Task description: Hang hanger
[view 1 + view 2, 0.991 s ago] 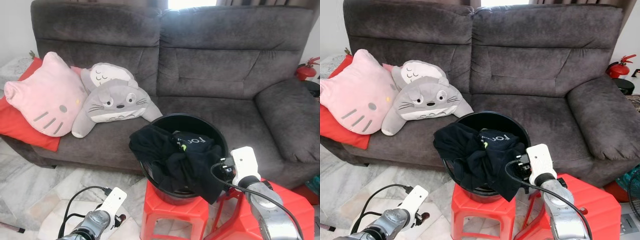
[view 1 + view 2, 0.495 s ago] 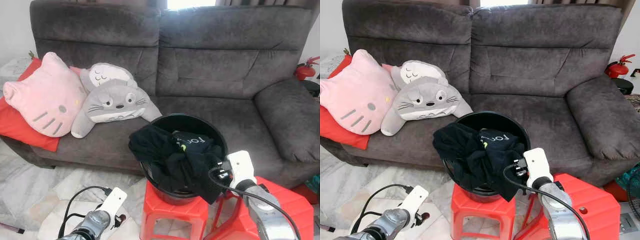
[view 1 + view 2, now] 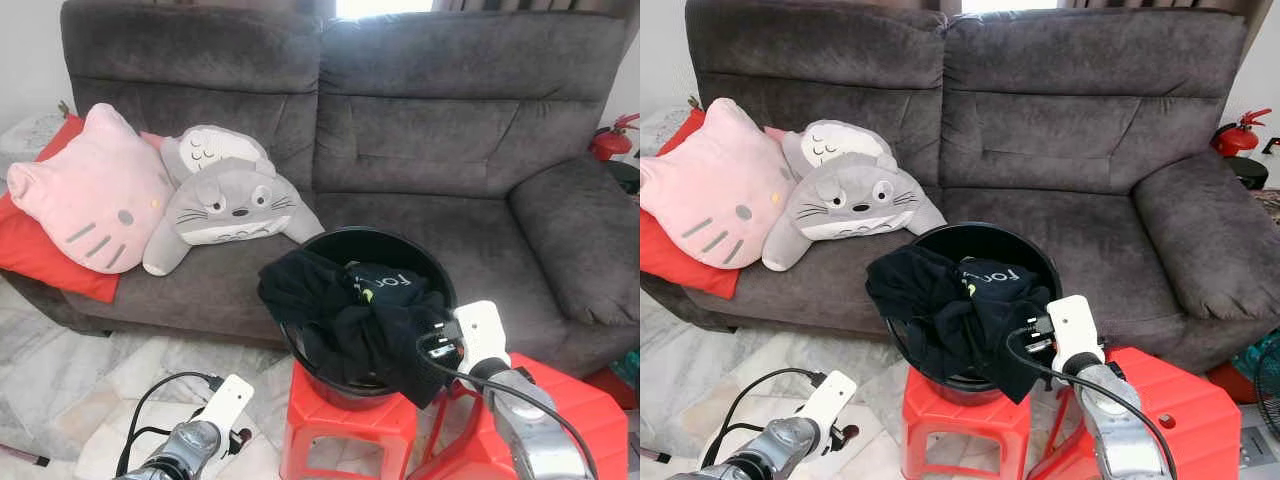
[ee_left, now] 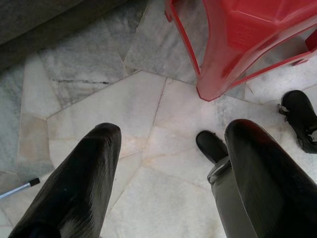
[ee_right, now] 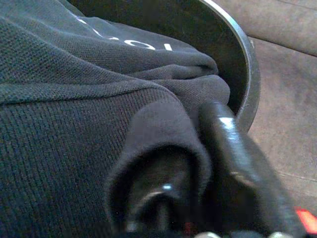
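Clothes, black and bunched, are spilling over the rim of a black bucket that is standing on a red stool in front of a grey sofa. A second red stool is sitting just beside the first, to the robot's right. The right gripper is pressing into the clothes at the bucket's near right edge; in the right wrist view a fold of the dark knit is lying over one finger while the other finger is showing bare beside it, so the fingers are pinching that fold of clothes between them. The hanger named in the task cannot be made out among the fabric. White lettering is showing on the topmost garment. The left gripper is hanging low over the marble floor, its two fingers spread wide with nothing between them, near the foot of a red stool. On the sofa's left side a pink cat cushion is leaning against a red cushion, and a grey plush is lying next to it. A red extinguisher is standing past the sofa's right arm
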Controlling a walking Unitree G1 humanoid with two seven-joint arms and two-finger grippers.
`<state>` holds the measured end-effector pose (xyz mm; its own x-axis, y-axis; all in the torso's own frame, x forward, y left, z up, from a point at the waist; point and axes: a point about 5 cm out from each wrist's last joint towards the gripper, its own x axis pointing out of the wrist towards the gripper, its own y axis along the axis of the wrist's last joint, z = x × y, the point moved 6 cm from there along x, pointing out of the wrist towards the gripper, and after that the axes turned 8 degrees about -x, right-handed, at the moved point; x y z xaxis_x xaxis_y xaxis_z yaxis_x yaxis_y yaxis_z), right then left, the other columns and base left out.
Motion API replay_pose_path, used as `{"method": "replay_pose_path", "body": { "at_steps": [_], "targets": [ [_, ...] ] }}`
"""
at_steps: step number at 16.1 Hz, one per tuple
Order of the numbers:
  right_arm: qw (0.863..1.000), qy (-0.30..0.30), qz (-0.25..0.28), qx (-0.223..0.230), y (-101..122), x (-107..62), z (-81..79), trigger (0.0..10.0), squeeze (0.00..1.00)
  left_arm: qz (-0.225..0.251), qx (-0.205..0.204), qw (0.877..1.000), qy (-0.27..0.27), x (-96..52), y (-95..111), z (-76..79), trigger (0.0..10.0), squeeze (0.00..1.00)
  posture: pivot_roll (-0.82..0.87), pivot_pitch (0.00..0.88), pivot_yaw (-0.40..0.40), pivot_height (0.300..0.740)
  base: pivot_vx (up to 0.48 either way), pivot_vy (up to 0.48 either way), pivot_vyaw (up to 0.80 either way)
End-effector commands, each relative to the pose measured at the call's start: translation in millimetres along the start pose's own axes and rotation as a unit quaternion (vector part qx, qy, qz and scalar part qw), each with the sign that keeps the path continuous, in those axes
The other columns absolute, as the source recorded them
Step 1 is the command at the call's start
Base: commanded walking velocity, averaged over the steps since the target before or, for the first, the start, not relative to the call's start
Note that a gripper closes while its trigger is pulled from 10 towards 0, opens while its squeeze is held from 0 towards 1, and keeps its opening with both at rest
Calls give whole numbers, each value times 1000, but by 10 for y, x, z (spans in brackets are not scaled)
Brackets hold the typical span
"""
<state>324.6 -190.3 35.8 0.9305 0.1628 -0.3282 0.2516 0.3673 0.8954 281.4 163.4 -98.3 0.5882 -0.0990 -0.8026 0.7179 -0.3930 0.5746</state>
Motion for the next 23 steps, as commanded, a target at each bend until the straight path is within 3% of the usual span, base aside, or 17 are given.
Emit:
{"method": "replay_pose_path", "body": {
  "at_steps": [1,5,8,9,13,18,20,21,22,23],
  "targets": [
    [1000,-20,6,10,32,23,90,0,0,-13,12,1000,2,-3,-62,-2,10000,0,-216,0,-6,740,0,0,0],
    [998,-59,30,12,190,48,242,0,0,-12,12,1000,3,-2,-53,-8,10000,0,-214,0,-7,740,0,0,0],
    [994,-72,83,6,519,44,302,0,0,-12,12,1000,4,-2,-45,-15,10000,0,-214,0,-6,740,0,0,0],
    [991,-78,113,3,719,33,330,0,0,-12,13,1000,5,-2,-43,-18,10000,0,-218,0,-5,740,0,0,0],
    [980,-54,189,-7,1252,-13,257,0,0,-11,14,1000,4,-2,-40,-18,10000,0,-222,0,-5,740,0,0,0],
    [969,-34,243,-6,1590,-85,162,0,0,-11,11,1000,5,-2,-38,-20,10000,0,-222,0,-5,740,0,0,0],
    [971,-36,237,-5,1586,-59,146,0,0,-11,9,1000,7,-2,-40,-24,10000,0,-222,0,-5,740,0,0,0],
    [974,-55,218,-5,1491,-8,213,3882,0,-10,7,1000,8,-2,-38,-23,10000,0,-219,0,-12,740,0,0,0],
    [978,-83,190,13,1341,58,334,10000,0,-9,4,1000,9,-1,-36,-23,10000,0,-219,0,-12,740,0,0,0],
    [979,-118,158,50,1125,131,491,10000,0,-7,0,1000,10,-2,-34,-25,10000,0,-219,0,-12,740,0,0,0]
  ]
}}
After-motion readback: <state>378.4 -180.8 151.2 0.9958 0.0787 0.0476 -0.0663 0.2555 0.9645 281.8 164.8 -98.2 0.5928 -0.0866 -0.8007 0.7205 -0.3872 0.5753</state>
